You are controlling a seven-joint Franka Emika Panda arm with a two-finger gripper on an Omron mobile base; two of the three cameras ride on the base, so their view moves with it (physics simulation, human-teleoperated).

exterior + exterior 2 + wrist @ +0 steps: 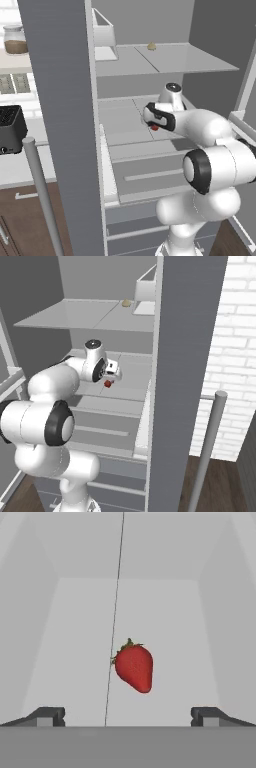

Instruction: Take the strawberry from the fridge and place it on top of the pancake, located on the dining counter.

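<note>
Fingertips [45, 716] of the hand [127, 717] stood at the bottom of the hand view, spread wide and holding nothing, with the strawberry [134, 667] lying between them and a little ahead on the pale shelf. From the base views the white arm [210, 150] reached into the open fridge [165, 60], the hand [152, 120] hanging just above the berry [155, 128] on the middle shelf [120, 122].

The step in hand looked like the approach before the grasp. To do it well, the hand probably needed to ease down with the berry kept centred between the fingers, and close gently across its wider middle, since so small and rounded a fruit could roll or squirt free under an off-centre pinch.

Around it, the shelf was flat and bare near the berry, giving room on both sides. A small tan lump [151, 46] sat on the upper shelf [185, 57], well apart. Outside the fridge, a black toaster [11, 129] stood on a white bench [30, 167] against a brick wall [235, 356].
</note>
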